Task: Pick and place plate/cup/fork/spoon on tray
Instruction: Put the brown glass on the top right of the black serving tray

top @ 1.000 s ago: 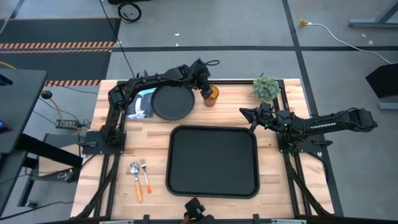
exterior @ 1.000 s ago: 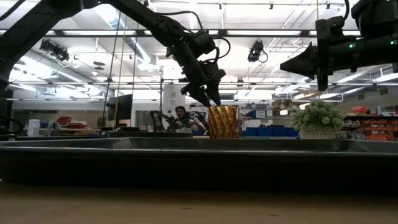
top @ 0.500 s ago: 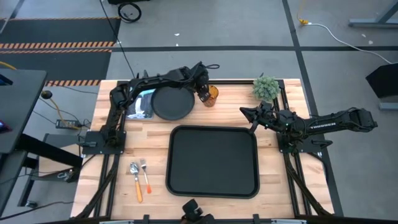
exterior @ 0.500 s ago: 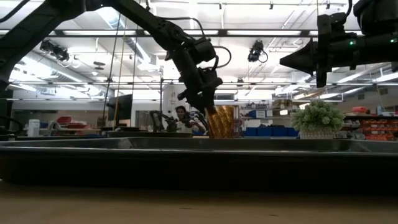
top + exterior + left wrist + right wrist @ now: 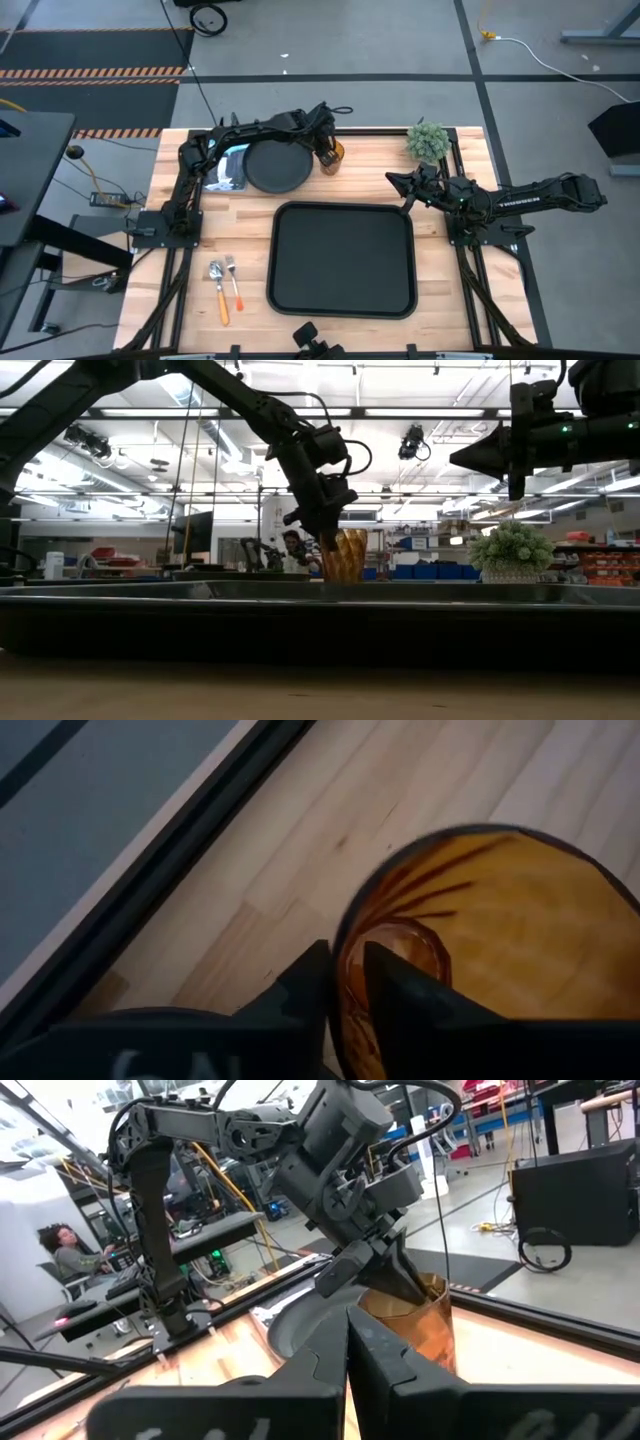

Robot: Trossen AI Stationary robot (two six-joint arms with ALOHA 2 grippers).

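Note:
The amber cup (image 5: 333,156) stands on the wood at the far side of the table, just right of the round black plate (image 5: 277,166). My left gripper (image 5: 323,150) is shut on the cup's wall, and the cup (image 5: 346,555) also shows in the low view. The black tray (image 5: 343,258) lies in the middle. The spoon (image 5: 219,290) and fork (image 5: 235,282) lie side by side near the front left. My right gripper (image 5: 392,180) hangs shut above the table, right of the tray's far corner, with nothing in it. My left gripper pinches the cup's wall at the rim (image 5: 340,960), on the side toward the plate. One finger (image 5: 405,995) is inside the cup and the other finger (image 5: 300,985) is outside. The fingers slant down from above. The tray's edge hides the cup's base in the low view.
A small potted plant (image 5: 427,142) stands at the far right. A shiny silver pouch (image 5: 228,168) lies left of the plate. Bare wood lies between the tray and the cutlery. A person (image 5: 292,548) sits in the room beyond the table.
My left gripper has come down over the cup and shut, one finger going inside the rim. The cup has slid a little toward the table's left, closer to the plate.

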